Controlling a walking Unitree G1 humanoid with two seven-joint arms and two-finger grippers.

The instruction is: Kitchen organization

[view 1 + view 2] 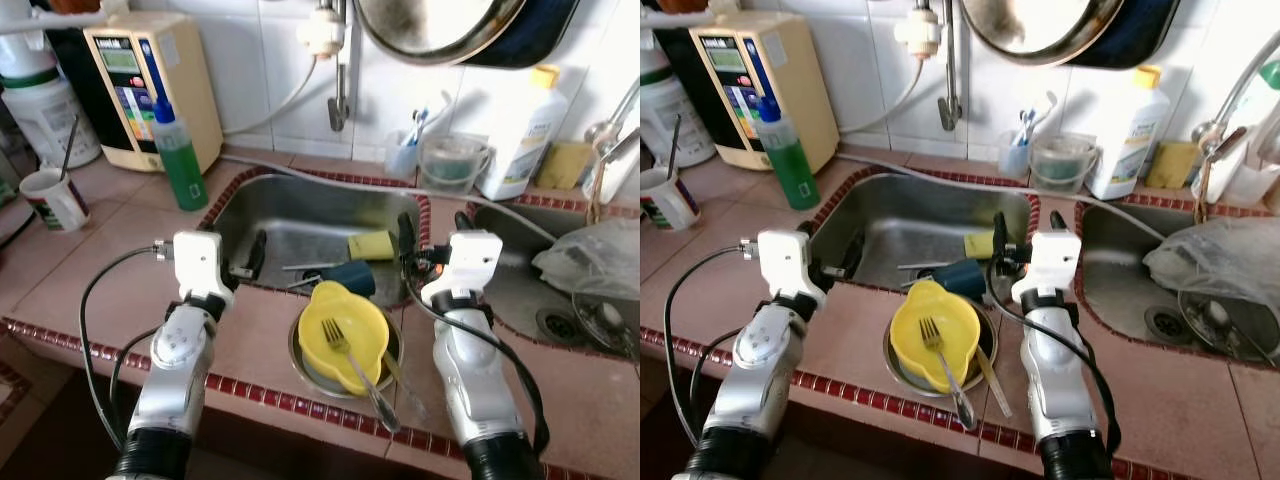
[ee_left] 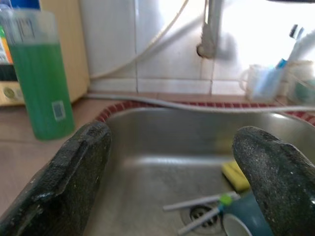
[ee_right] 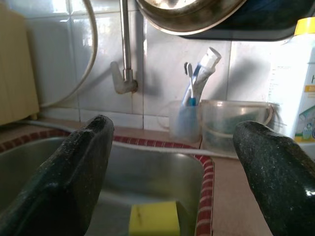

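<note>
Two grippers hover over the near edge of the sink (image 1: 240, 215), both with fingers spread wide and holding nothing. The left gripper (image 1: 248, 262) hangs at the sink's left front corner; the right gripper (image 1: 432, 240) sits over the tiled divider between this sink and the second basin (image 1: 520, 290) to its right. Both point toward the back wall, which reads as a ready stance before choosing what to pick.

On the counter lip between the arms stands a yellow bowl (image 1: 345, 335), nested in a metal dish (image 1: 300, 360), with a fork (image 1: 350, 365) lying across it and its handle running out over the front edge. That stack looks like the nearest candidate for tidying, probably set there to be washed or moved.

Inside the sink lie a yellow sponge (image 1: 370, 245), a dark blue cup (image 1: 352, 277) on its side, and a couple of thin utensils (image 1: 305, 268) near the drain. Beside the sink's left rim stands a green bottle (image 1: 180, 160), kept handy for washing. Along the back are a toothbrush cup (image 1: 403, 152), a clear tub (image 1: 452, 162) and a white bottle (image 1: 522, 135).

My guess is that nothing has been organised yet; the next reach likely needs either gripper to drop toward the bowl or into the sink. The overhanging fork could slip off if the bowl is nudged.
</note>
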